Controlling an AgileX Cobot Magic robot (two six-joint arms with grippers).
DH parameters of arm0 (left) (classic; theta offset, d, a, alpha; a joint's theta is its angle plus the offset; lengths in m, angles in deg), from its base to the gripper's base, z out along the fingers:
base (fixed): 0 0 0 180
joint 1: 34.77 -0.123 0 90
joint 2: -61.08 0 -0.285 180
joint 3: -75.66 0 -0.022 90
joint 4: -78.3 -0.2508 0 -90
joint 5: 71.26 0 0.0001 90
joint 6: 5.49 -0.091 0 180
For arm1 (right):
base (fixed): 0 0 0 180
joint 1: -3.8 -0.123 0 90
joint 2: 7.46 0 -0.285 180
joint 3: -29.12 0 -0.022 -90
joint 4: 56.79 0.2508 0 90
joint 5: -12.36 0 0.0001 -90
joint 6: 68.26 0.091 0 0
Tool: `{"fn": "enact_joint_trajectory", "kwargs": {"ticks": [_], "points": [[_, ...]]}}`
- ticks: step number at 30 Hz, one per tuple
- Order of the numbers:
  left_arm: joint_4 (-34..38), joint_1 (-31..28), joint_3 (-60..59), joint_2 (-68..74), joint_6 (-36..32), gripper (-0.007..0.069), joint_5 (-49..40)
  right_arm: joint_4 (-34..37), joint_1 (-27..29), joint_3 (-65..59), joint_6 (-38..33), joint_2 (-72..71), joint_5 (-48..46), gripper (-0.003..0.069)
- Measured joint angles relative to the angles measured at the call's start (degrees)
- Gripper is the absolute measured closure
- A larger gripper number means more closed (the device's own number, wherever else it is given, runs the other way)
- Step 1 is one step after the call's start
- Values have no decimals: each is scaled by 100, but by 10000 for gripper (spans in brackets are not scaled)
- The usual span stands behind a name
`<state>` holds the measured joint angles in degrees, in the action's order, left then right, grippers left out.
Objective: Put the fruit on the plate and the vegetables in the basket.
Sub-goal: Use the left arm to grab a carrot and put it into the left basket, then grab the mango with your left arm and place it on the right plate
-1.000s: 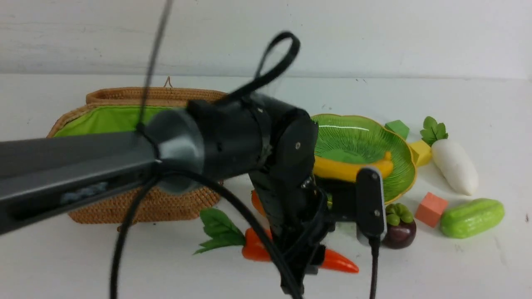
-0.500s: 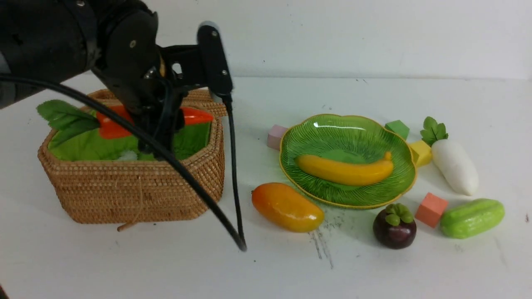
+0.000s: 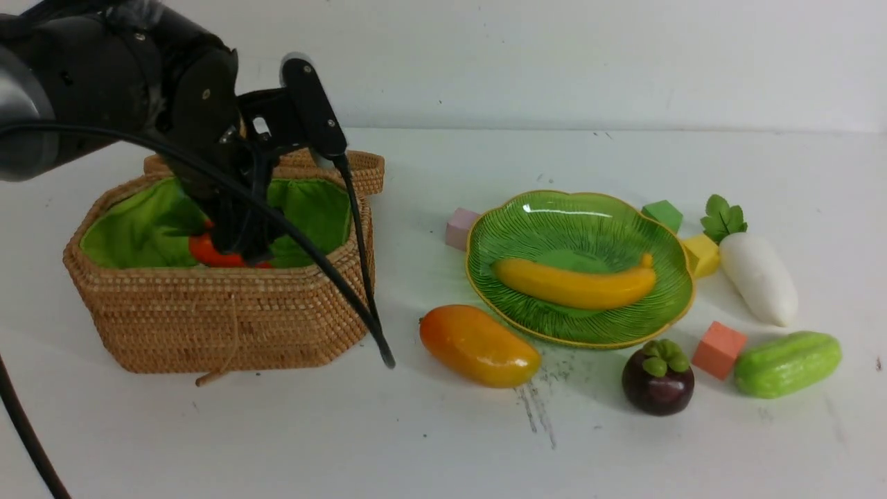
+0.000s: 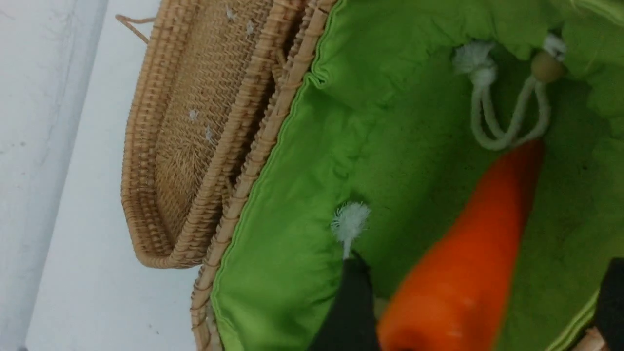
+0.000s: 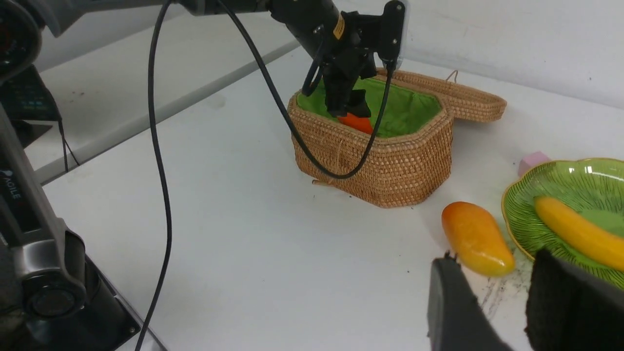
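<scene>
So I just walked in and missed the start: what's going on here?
A two-armed robot is sorting toy food. Its left gripper is down in the basket, jaws apart around the carrot lying on the green lining. The banana is on the plate; the mango, mangosteen, radish and cucumber lie on the table. The right gripper hangs open and empty high above the table.
</scene>
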<state>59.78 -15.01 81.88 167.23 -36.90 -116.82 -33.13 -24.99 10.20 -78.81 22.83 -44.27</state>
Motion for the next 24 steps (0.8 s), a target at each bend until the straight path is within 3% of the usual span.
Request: {"fn": "enact_joint_trajectory", "kwargs": {"ticks": [4,8,11,13,15,20,24], "points": [[626,42,0,-123,502,-9,-44,0,0,0,0,0,-42,423],[1061,385,0,-397,928,127,-62,0,0,0,0,0,-54,423],[1221,1224,0,-559,841,403,-195,3,0,0,0,0,-124,423],[1267,1681,0,-534,609,547,-334,3,0,0,0,0,-258,423],[1313,2099,0,-403,341,636,-430,3,0,0,0,0,-453,423],[1335,2398,209,250,-198,636,-735,3,0,0,0,0,-910,423],[1189,2398,671,929,-516,568,-870,3,0,0,0,0,-1166,423]]}}
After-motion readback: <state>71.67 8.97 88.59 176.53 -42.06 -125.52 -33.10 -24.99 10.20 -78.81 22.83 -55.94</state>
